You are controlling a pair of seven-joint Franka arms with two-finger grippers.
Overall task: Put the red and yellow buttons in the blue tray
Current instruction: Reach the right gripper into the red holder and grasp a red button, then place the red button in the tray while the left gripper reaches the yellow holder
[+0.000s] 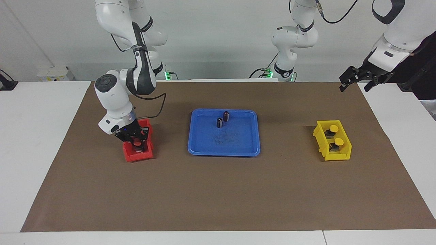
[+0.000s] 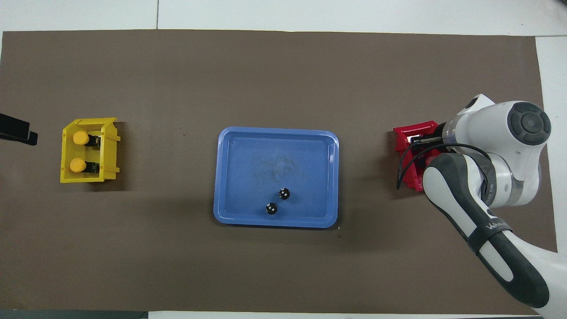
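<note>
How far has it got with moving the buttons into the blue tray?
None delivered: the blue tray holds only two dark cylinders. The right gripper is shut on a red button in the red bin. Two yellow buttons wait in the yellow bin.

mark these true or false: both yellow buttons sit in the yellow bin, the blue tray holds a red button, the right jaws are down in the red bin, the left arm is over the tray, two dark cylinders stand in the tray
1. Both yellow buttons sit in the yellow bin. True.
2. The blue tray holds a red button. False: it holds only two dark cylinders; a red button shows in the red bin.
3. The right gripper is down in the red bin. True, shut on the red button.
4. The left gripper is over the tray. False: it waits, open, raised at its own end of the table.
5. Two dark cylinders stand in the tray. True.
</note>
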